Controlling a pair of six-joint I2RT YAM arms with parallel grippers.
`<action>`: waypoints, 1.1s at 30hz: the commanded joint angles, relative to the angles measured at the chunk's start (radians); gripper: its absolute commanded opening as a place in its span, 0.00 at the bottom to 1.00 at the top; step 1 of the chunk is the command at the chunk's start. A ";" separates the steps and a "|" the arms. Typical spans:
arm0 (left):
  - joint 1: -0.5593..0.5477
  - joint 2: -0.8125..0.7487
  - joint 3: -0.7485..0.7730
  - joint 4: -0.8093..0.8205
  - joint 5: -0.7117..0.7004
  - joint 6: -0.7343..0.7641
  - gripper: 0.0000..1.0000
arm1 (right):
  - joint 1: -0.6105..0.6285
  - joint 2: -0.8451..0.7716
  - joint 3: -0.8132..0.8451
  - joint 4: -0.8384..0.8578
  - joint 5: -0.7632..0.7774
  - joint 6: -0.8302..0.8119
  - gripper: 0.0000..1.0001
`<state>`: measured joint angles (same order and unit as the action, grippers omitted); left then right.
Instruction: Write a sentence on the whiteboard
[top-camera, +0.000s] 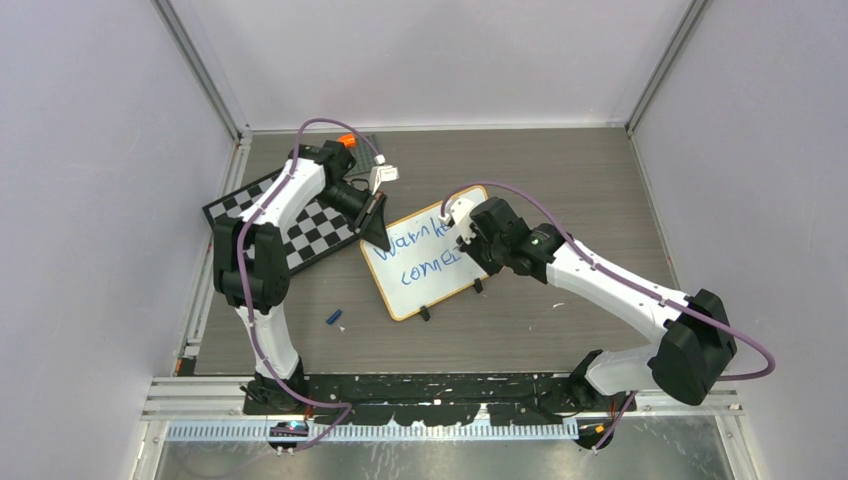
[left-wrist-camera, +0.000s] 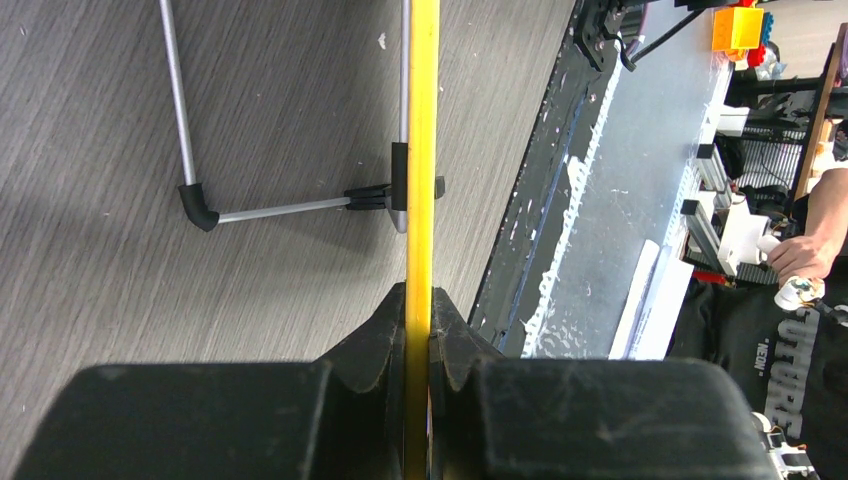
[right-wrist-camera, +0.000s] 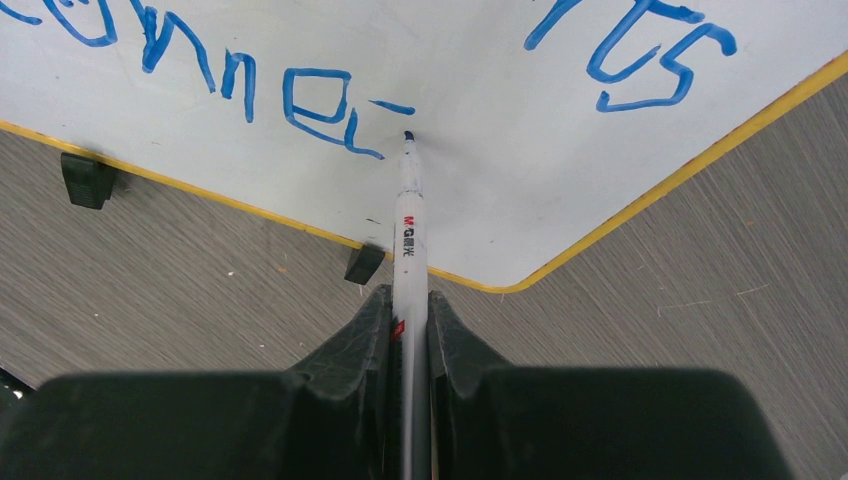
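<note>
The whiteboard (top-camera: 425, 270) stands tilted on two black feet at mid-table, white with a yellow rim (right-wrist-camera: 640, 205). Blue script, the sentence (top-camera: 428, 258), runs across it in two lines; in the right wrist view the lower line (right-wrist-camera: 250, 90) reads roughly "connec". My left gripper (top-camera: 375, 233) is shut on the board's upper-left edge; the left wrist view shows the yellow rim (left-wrist-camera: 421, 150) edge-on between the jaws of this gripper (left-wrist-camera: 420, 300). My right gripper (right-wrist-camera: 408, 300) is shut on a white marker (right-wrist-camera: 410, 215). Its blue tip touches the board just after the last letters.
A black-and-white checkered board (top-camera: 300, 225) lies behind the left arm. A small blue cap (top-camera: 334, 317) rests on the table in front of the whiteboard. The board's wire stand (left-wrist-camera: 260, 205) shows behind it. Enclosure walls stand on three sides.
</note>
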<state>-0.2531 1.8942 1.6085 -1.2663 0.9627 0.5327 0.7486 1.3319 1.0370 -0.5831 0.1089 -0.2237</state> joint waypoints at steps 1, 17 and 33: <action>-0.023 0.039 0.009 0.038 -0.019 0.001 0.00 | -0.011 0.008 0.043 0.056 0.028 -0.014 0.00; -0.023 0.055 0.024 0.039 -0.016 -0.001 0.00 | -0.070 -0.019 0.040 0.020 0.046 -0.023 0.00; -0.025 0.061 0.034 0.040 -0.013 -0.003 0.00 | -0.066 0.006 0.093 0.015 -0.051 -0.001 0.00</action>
<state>-0.2539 1.9110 1.6234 -1.2816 0.9661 0.5323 0.6849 1.3338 1.1110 -0.6266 0.0425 -0.2310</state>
